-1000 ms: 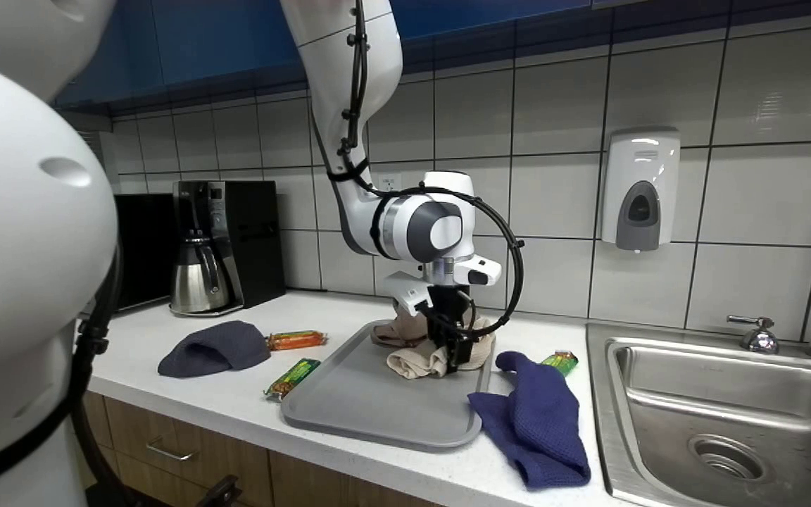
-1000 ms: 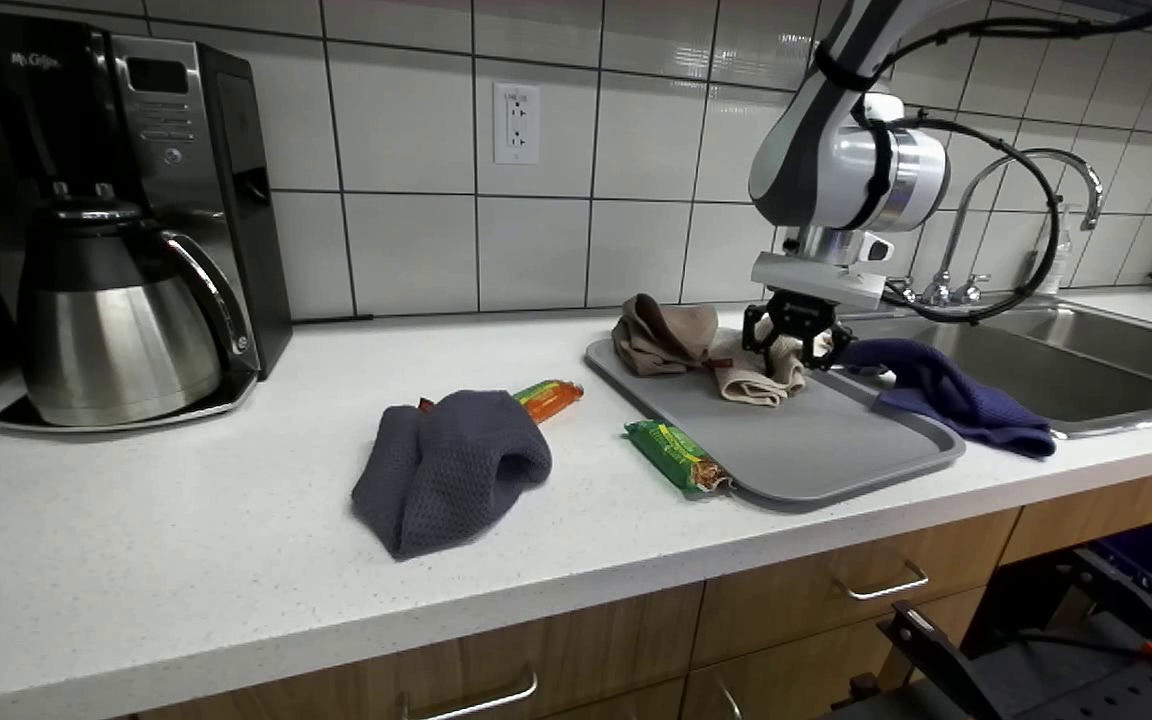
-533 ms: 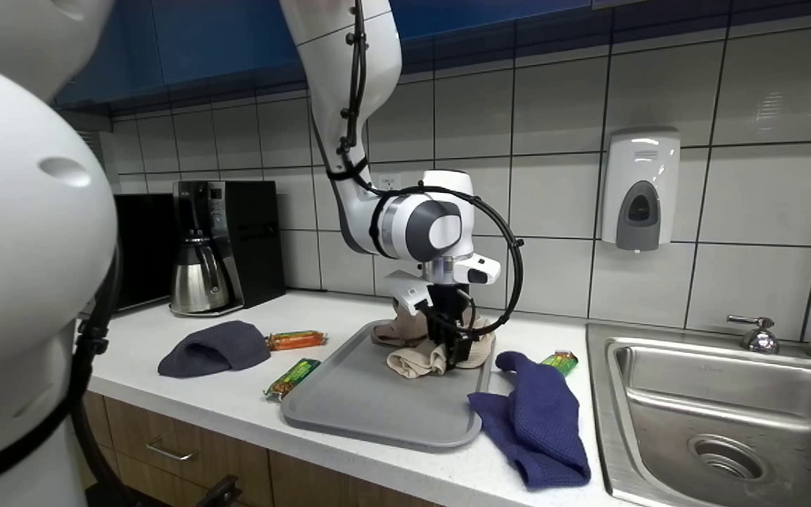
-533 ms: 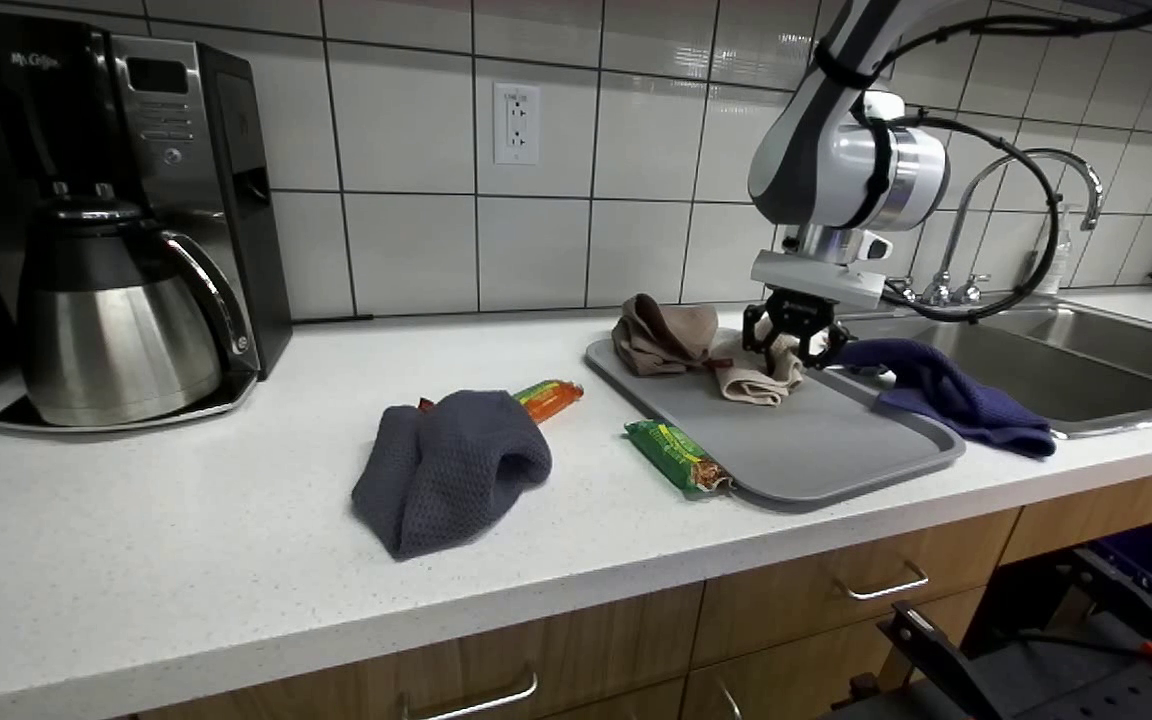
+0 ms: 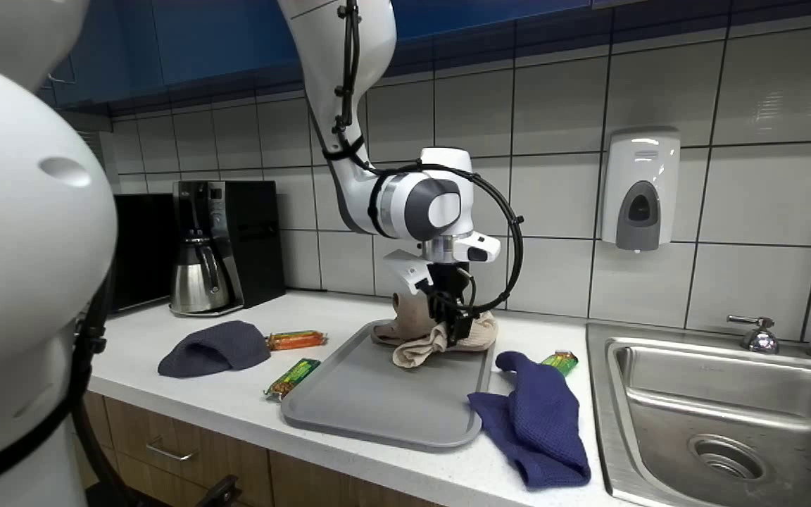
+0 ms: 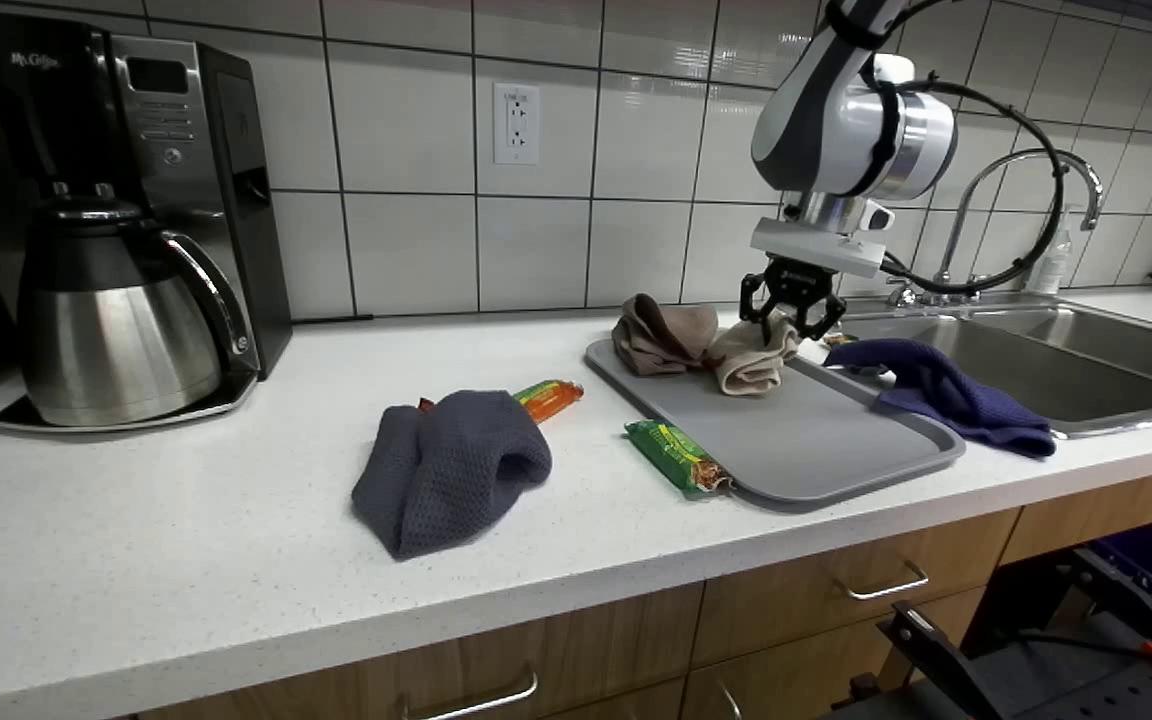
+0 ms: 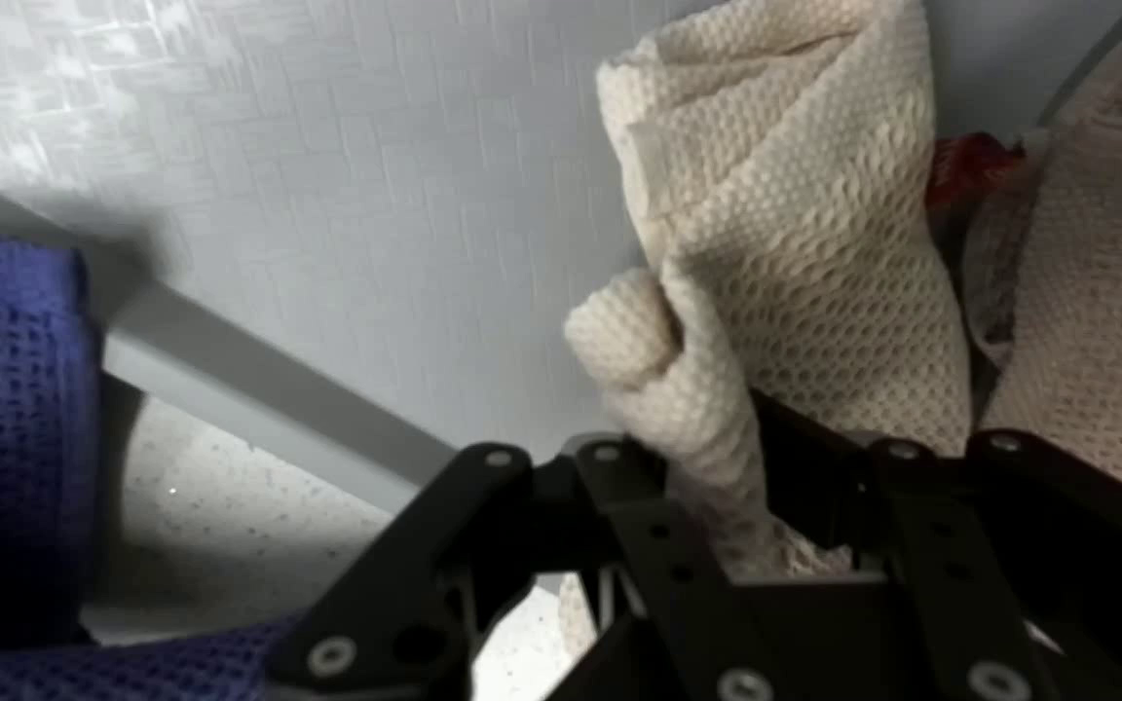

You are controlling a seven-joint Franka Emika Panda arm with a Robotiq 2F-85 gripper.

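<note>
Cream cloth [image 7: 829, 253] (one fold) inside the hand [image 7: 714, 467].

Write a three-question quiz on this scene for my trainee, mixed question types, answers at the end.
1. Which is the pincer gripping? A. purple cloth; B. cream cloth; C. orange-wrapped bar.
2. True or false: the charcoal cloth lies off the gray tray.
3. Fill in: the steel carafe stands on the base of the ___.

Key: 1. B. 2. True. 3. Coffee maker.
</note>
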